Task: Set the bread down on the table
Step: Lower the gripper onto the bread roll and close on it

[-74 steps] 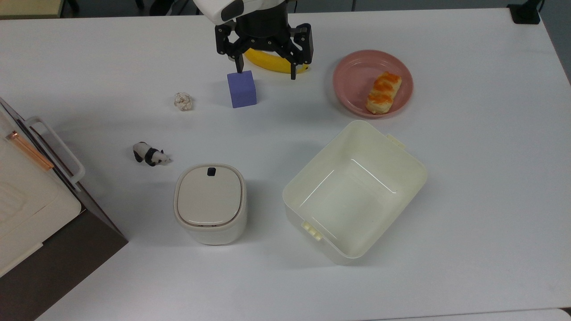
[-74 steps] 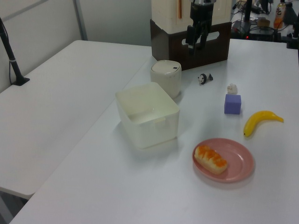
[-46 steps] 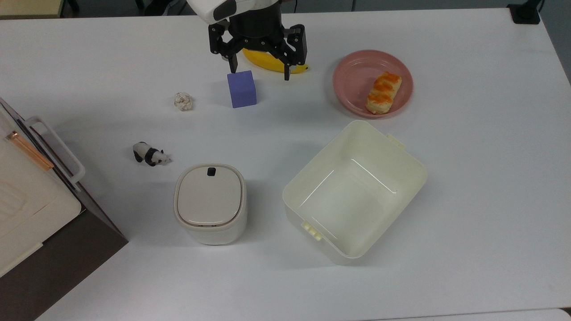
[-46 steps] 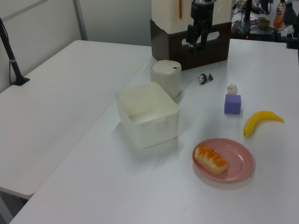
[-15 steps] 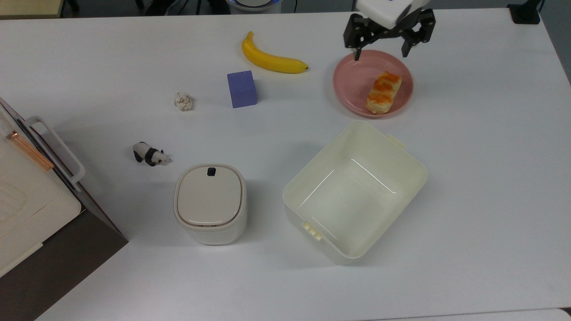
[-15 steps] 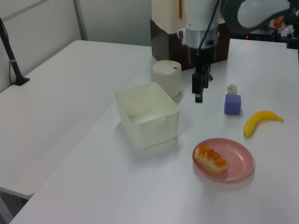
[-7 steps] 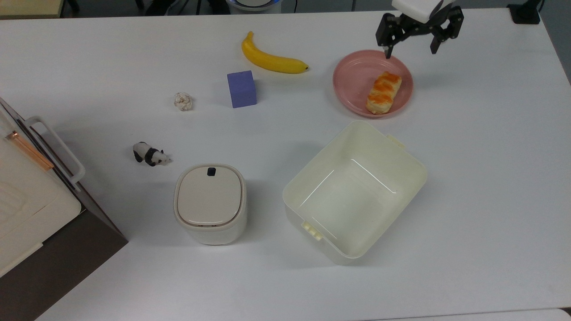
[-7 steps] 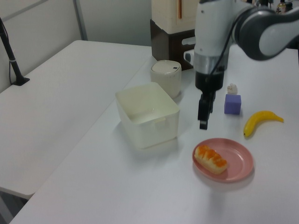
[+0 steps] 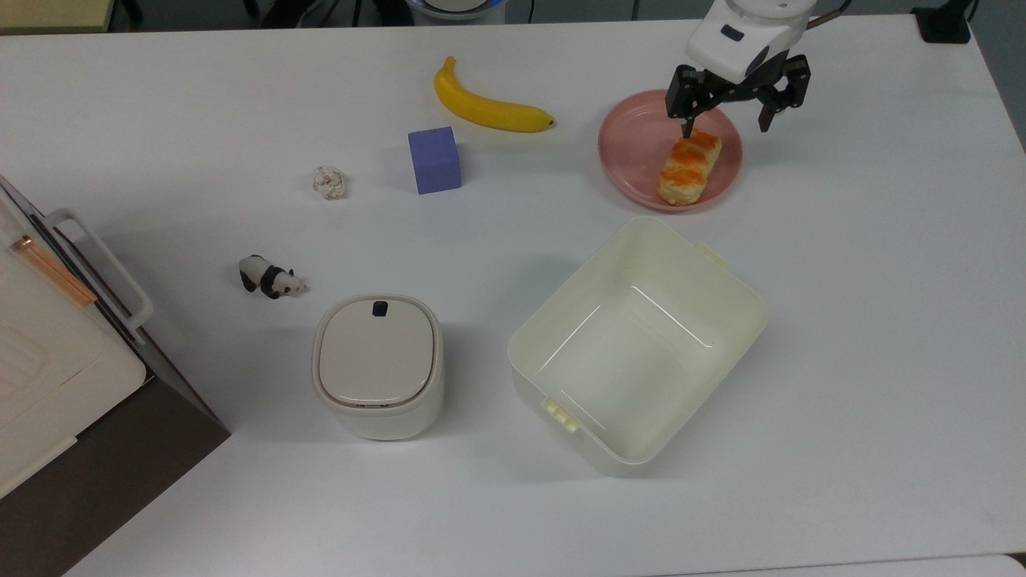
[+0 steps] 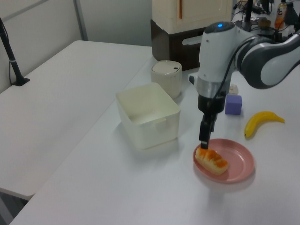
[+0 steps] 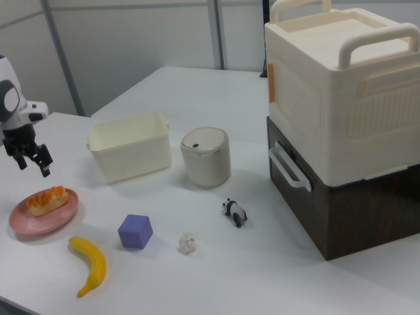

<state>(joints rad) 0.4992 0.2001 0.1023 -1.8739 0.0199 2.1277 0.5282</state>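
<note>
Approach step, by the look of it. Bread lying on the pink plate, beside the cream tub. Gripper poised just above the plate's far end, fingers spread wide, holding nothing. Next, probably: straddle the bread, lower, pinch gently, lift, then set down on bare tabletop beside the plate.
</note>
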